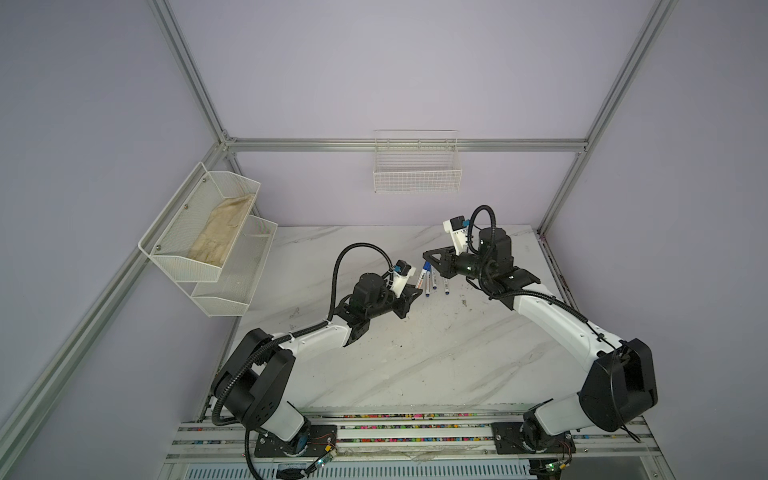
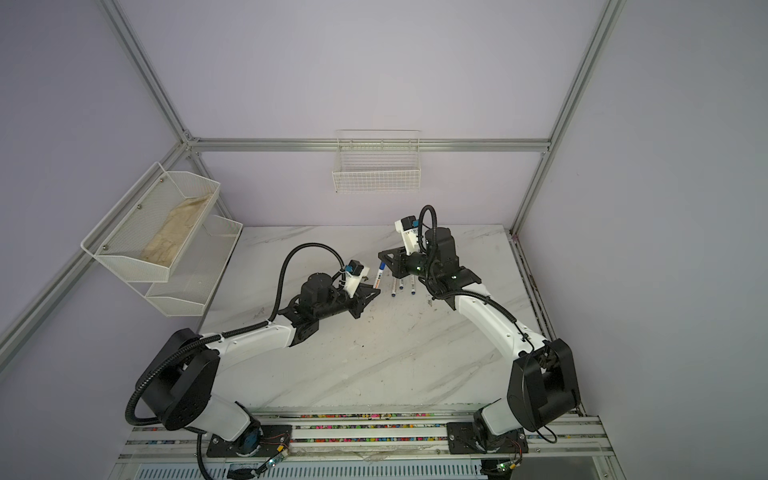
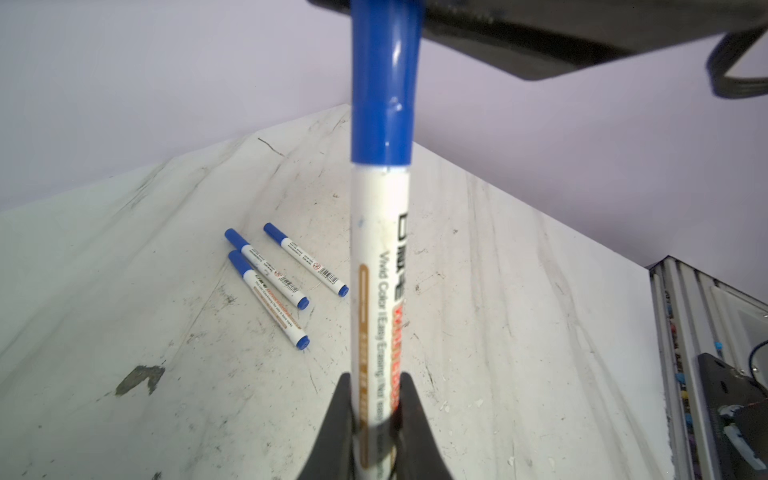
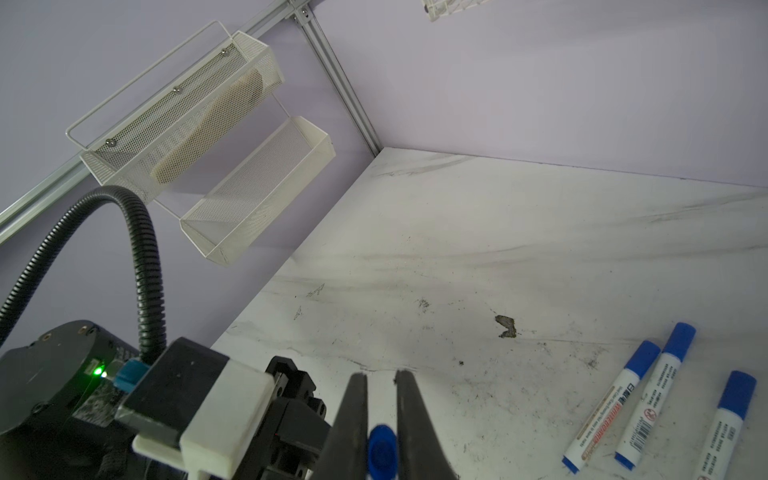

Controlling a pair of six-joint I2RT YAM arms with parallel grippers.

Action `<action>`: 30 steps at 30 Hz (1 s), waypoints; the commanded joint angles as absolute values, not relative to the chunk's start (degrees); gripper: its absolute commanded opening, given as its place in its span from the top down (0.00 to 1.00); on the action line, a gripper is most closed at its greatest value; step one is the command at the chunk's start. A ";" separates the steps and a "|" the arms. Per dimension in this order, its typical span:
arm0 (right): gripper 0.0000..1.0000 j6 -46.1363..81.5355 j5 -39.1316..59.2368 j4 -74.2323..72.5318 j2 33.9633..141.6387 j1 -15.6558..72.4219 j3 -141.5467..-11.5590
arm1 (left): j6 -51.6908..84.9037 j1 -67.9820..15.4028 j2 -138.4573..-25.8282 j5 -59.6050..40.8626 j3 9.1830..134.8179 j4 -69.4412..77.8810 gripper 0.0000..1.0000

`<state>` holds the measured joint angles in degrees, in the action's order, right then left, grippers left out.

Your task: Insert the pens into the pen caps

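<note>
On the counter (image 3: 519, 291), three pens (image 3: 272, 273) lie close together, each capped in blue, so three of the four look done. Above them the left end effector (image 3: 376, 399) is clamped on the barrel of the fourth pen (image 3: 380, 270), and the right end effector (image 4: 380, 376) is pinched on its cap (image 3: 384, 83). The cap's rim meets the white barrel with no tip showing, so it seems seated or nearly so. Probably only checking the fit and laying this pen down remain.
</note>
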<state>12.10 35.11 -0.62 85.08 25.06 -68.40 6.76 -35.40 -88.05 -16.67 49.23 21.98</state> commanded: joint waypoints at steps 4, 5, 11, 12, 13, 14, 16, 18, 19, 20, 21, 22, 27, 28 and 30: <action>0.98 11.00 42.30 15.96 88.53 26.03 -65.99 | 6.44 -34.68 -84.44 -8.83 53.88 40.16 1.00; 0.97 10.94 42.43 15.76 88.51 26.09 -66.37 | 6.22 -34.72 -84.75 -9.04 53.88 40.09 1.00; 0.94 10.81 42.80 15.38 89.46 25.95 -68.93 | 3.45 -36.79 -86.35 -9.31 52.74 38.31 1.00; 0.92 10.77 42.74 15.35 89.56 25.91 -69.16 | 3.35 -36.97 -86.59 -9.27 52.36 38.06 1.00; 0.91 10.73 42.72 15.26 89.59 25.93 -69.53 | 3.49 -37.17 -86.90 -9.15 51.86 37.97 1.00; 0.90 10.72 42.50 15.05 89.60 25.93 -69.71 | 3.47 -37.35 -87.13 -9.14 51.39 37.95 1.00; 0.88 10.99 42.11 14.48 89.49 25.93 -70.04 | 3.42 -37.61 -87.60 -8.98 50.60 37.62 1.00; 0.88 11.49 41.74 13.38 89.30 25.93 -70.30 | 3.34 -37.96 -87.95 -8.93 49.91 37.04 1.00; 0.88 11.74 41.62 12.83 89.21 25.84 -70.39 | 3.34 -38.18 -88.14 -8.96 49.62 36.93 1.00; 0.87 12.01 41.57 12.08 89.15 25.88 -70.53 | 3.34 -38.52 -88.37 -8.96 49.26 36.77 1.00; 0.86 12.38 41.47 11.46 89.12 25.87 -70.65 | 3.34 -38.78 -88.62 -8.96 49.01 36.68 1.00; 0.85 12.80 41.32 10.65 89.20 25.87 -70.95 | 3.34 -39.05 -88.89 -8.88 48.67 36.57 1.00; 0.78 14.12 41.13 7.90 89.80 25.84 -71.92 | 3.90 -40.41 -90.02 -8.87 47.82 36.49 1.00; 0.77 14.39 41.10 7.54 89.98 25.88 -72.13 | 4.08 -40.57 -90.22 -8.95 47.69 36.52 1.00; 0.75 14.59 41.08 7.08 90.22 25.84 -72.47 | 4.22 -40.91 -90.41 -9.14 47.53 36.55 1.00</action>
